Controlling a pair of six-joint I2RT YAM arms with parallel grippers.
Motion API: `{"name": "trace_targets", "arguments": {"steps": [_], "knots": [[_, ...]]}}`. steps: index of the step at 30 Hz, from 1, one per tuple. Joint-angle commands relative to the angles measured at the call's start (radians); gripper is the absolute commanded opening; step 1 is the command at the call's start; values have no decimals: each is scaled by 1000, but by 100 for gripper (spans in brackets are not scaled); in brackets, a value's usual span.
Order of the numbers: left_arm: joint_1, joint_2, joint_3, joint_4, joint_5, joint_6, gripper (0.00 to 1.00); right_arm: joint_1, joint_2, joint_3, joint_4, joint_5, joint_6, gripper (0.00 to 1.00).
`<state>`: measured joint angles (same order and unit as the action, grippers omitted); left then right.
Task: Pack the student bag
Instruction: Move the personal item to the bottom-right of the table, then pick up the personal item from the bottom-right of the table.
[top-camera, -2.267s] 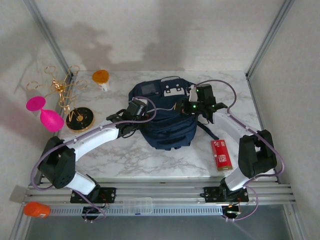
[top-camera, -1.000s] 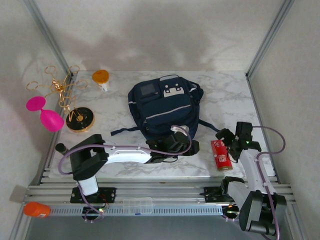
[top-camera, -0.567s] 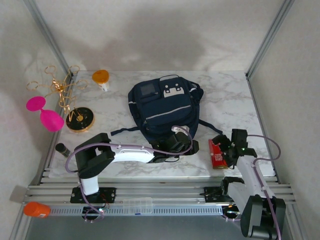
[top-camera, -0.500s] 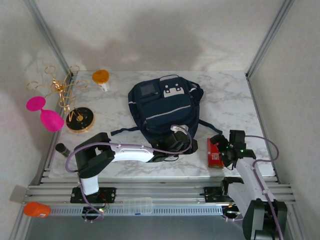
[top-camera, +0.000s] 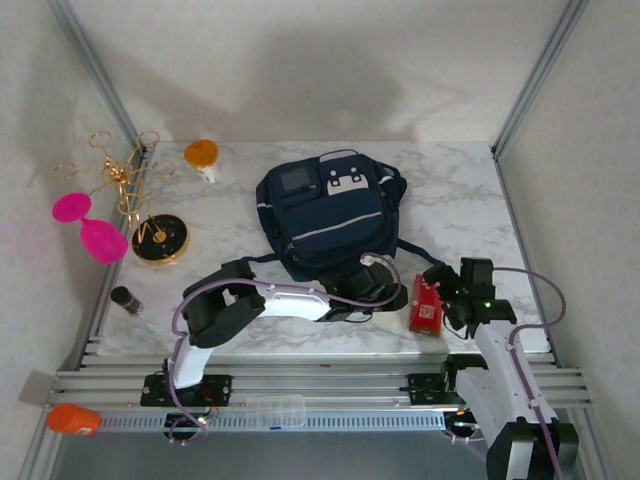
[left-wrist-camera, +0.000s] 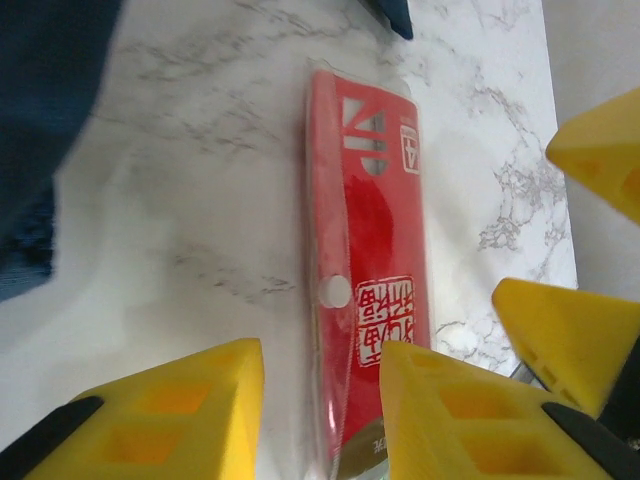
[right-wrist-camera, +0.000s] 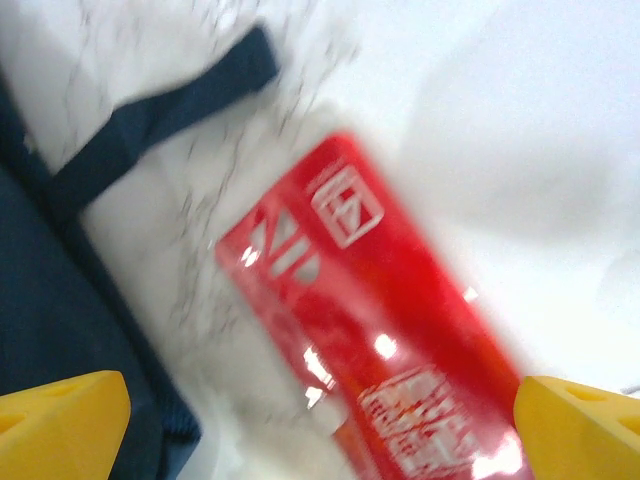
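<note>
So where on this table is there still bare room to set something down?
Bare marble: right of the student bag to the right edge, and left of it toward the gold-rimmed disc. Crowded: near edge, left gripper and right gripper at the red packet.

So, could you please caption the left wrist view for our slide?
Left gripper poised over the red packet on the marble table.

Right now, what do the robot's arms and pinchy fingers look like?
The left arm and right arm are white tubes with chunky black joints. A thin purple cable loops along each one. The fingers are bright yellow wedges with hollow windows, black at the base.
</note>
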<state>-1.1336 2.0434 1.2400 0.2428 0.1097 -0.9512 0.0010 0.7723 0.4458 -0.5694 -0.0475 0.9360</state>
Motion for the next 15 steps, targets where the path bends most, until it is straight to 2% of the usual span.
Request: {"name": "trace_targets", "arguments": {"steps": [1, 5, 8, 12, 15], "knots": [[-8, 40, 52, 14, 10, -24, 34, -9, 47, -22, -12, 61, -74, 99], [-4, 51, 53, 15, -5, -27, 34, 1, 96, -81, 85, -69, -48, 99], [4, 47, 53, 9, -15, -24, 33, 40, 99, -73, 105, -82, -11, 99], [15, 52, 36, -11, -55, -31, 23, 116, 96, -70, 164, -167, 49, 99], [27, 63, 28, 19, -28, -44, 21, 131, 125, -52, 169, -210, 53, 99]]}}
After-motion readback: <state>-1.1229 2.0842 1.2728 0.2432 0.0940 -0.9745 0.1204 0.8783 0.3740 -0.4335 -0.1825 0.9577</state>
